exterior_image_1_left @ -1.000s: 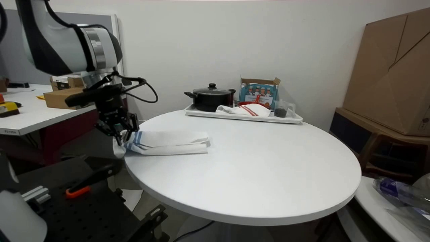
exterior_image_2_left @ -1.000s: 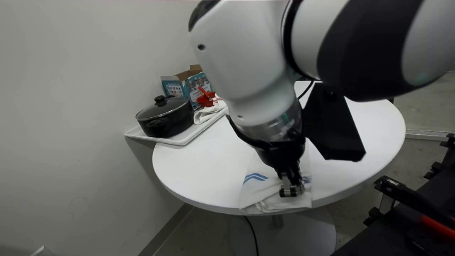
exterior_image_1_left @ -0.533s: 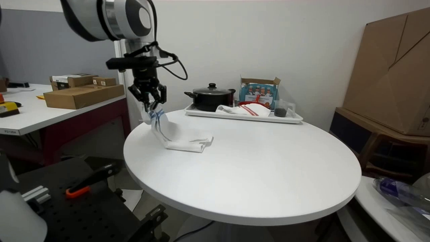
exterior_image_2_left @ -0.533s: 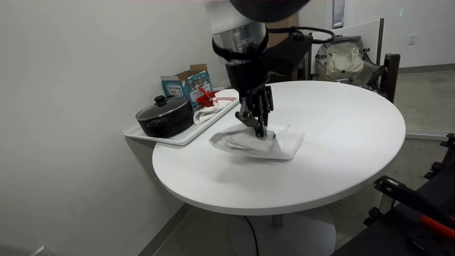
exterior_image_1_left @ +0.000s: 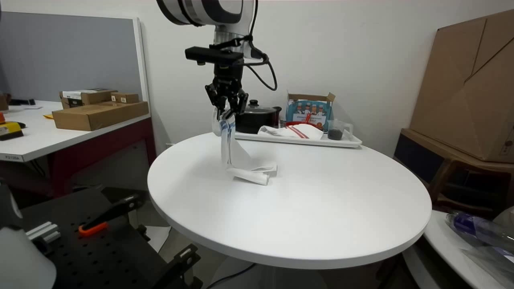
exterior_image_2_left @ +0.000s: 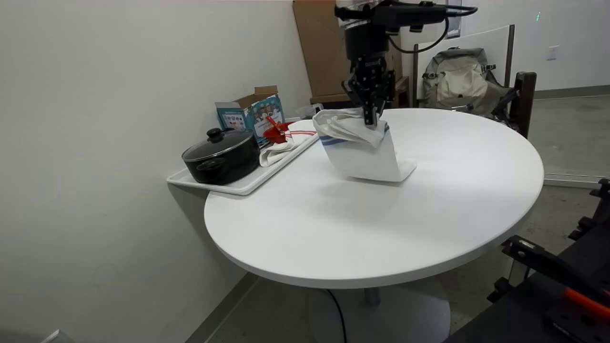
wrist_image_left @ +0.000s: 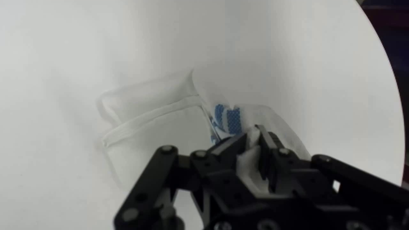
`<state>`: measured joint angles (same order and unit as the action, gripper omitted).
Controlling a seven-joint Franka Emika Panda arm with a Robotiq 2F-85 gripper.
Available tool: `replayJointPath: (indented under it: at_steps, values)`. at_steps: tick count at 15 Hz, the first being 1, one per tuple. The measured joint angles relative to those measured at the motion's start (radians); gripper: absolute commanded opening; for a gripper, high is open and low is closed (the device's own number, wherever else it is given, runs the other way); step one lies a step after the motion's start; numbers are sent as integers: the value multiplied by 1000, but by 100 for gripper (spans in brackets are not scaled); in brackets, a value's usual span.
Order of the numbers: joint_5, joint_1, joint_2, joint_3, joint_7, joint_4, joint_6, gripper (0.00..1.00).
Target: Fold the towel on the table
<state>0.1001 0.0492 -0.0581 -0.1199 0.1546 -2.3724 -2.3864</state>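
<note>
The towel (exterior_image_1_left: 236,154) is white with blue stripes and hangs from my gripper (exterior_image_1_left: 223,117) over the round white table (exterior_image_1_left: 321,208). Its lower part lies on the table, bent toward the right in that exterior view. In an exterior view the towel (exterior_image_2_left: 362,159) hangs as a folded panel, with a bunched upper end around the gripper (exterior_image_2_left: 370,121). In the wrist view the gripper (wrist_image_left: 252,129) is closed on the towel's cloth, which shows between the fingers. The flat folded part of the towel (wrist_image_left: 166,134) lies left of the fingers there.
A white tray (exterior_image_1_left: 277,140) at the table's back edge by the wall holds a black lidded pot (exterior_image_1_left: 253,122), a red-striped cloth (exterior_image_1_left: 297,131), a blue box (exterior_image_1_left: 307,110) and a clear cup (exterior_image_1_left: 335,132). A black perforated cart (exterior_image_1_left: 100,253) stands beside the table.
The gripper has risen from the table edge and moved in over the table, carrying the towel's striped end up. The towel's flat end has slid slightly along the table.
</note>
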Motion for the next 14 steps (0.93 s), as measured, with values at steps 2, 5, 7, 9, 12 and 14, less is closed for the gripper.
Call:
replayJointPath:
  at_steps: [2, 5, 7, 9, 12, 14]
  values:
    - [27, -14, -12, 24, 10, 15, 31, 3]
    - [74, -27, -36, 42, 34, 30, 70, 3]
    - [97, -38, -57, 51, 46, 39, 94, 3]
    - [109, -53, -82, 61, 67, 51, 126, 3]
    - [108, -79, -127, 77, 102, 73, 175, 3]
    - [101, -91, -166, 90, 106, 92, 192, 3]
